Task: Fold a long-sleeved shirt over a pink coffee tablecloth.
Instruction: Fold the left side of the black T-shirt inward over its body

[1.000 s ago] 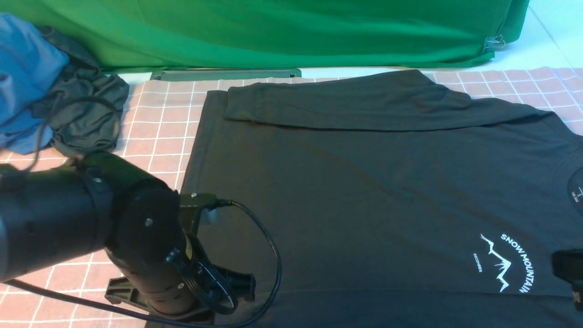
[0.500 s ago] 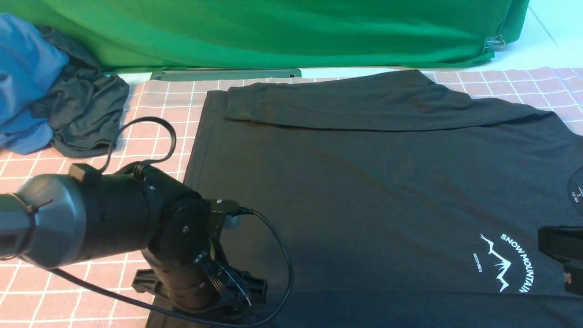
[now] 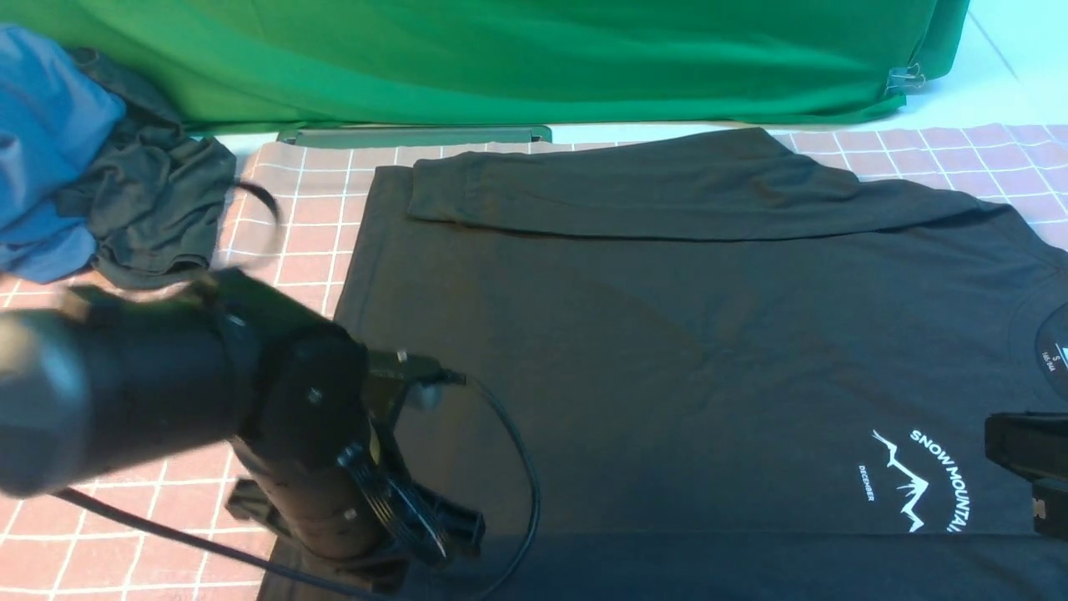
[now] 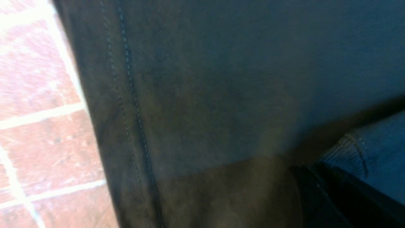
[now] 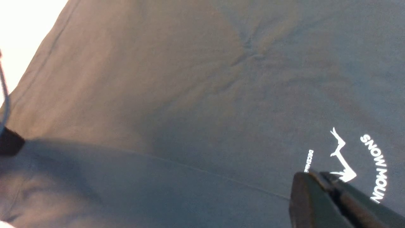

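Large black long-sleeved knit shirt spread flat on wide dusty-pink, white-gridded tablecloth, centre to right of frame; left gripper clamped shut at lower-left hem, perhaps pinching a ribbed cuff; right gripper closed beside white mountain print.

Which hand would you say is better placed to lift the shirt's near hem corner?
Left: the left hand is at that corner of the long-sleeved shirt; the right hand sits by the print.

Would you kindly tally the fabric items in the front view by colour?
Black: 1, long-sleeved shirt
Dark grey-green: 1, crumpled garment
Blue: 1, bundled garment
Pink: 1, tablecloth
Green: 1, backdrop cloth
Total: 5
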Robot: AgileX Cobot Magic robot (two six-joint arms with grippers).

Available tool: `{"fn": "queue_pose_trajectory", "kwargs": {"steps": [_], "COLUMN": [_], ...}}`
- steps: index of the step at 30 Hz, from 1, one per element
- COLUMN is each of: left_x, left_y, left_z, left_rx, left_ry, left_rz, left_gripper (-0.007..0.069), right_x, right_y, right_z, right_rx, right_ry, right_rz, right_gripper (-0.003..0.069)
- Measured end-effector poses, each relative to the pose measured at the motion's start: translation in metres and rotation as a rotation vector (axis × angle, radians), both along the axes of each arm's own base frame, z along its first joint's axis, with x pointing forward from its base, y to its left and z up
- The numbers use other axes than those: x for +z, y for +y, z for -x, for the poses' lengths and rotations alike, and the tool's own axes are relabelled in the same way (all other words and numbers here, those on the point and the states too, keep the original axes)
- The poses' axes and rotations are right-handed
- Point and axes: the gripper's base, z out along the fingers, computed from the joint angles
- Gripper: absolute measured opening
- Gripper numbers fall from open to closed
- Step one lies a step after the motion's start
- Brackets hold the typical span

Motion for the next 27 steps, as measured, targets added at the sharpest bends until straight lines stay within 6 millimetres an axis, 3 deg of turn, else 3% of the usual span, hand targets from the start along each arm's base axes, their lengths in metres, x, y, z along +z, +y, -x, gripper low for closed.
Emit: {"fn": "queue_pose_trajectory", "kwargs": {"steps": [6,16,21,27], "left_x": [0.046,0.121,0.133,0.125], "left_y": [-0.003,-0.017,-0.015,-0.008], "left_z": [-0.004,-0.044,-0.074,-0.109], "left_rx": [0.015,0.022,0.097,0.159], "left_ry": [-0.092,-0.339,-0.385,-0.403], "left_rz": [0.065,0.112,0.123,0.112], "left_gripper": [0.0031,0.0031,0.0031,0.0031], "right_x": [0.000,0.000,0.000,0.000], "right_y": [0.000,0.000,0.000,0.000], "right_z": [0.000,0.000,0.000,0.000], "right_rx": [0.000,0.000,0.000,0.000], "right_ry": [-0.002,-0.002,-0.002,-0.002], "right_rz": [-0.001,-0.001,-0.001,-0.001], "right_gripper": [0.0042,0.0045,0.0050,0.0055]}}
